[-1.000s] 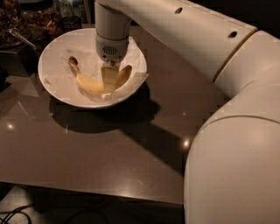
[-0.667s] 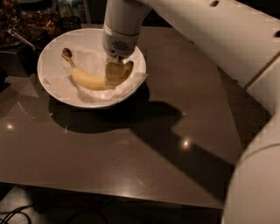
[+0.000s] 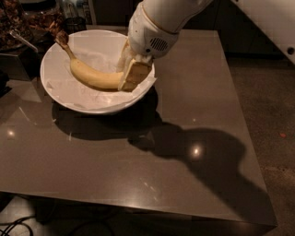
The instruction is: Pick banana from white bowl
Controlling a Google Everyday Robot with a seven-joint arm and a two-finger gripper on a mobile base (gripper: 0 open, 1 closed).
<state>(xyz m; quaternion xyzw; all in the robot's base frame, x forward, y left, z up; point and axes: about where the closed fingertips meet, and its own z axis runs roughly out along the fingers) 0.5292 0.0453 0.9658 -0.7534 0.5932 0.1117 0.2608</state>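
A dark table (image 3: 138, 179) carries the white bowl (image 3: 94, 107) toward 10 o'clock. Over the bowl hangs the banana (image 3: 92, 76) — its stem points to 11 o'clock, past the rim. From above, the gripper (image 3: 128, 78) clamps the banana's 3 o'clock end.

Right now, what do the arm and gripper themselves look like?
The arm is smooth, rounded, glossy white shells with a tan seam ring at the wrist. The wrist housing carries a small oval vent grille. The gripper, over the white bowl at the banana, has flat tan block-like fingers. No cables show.
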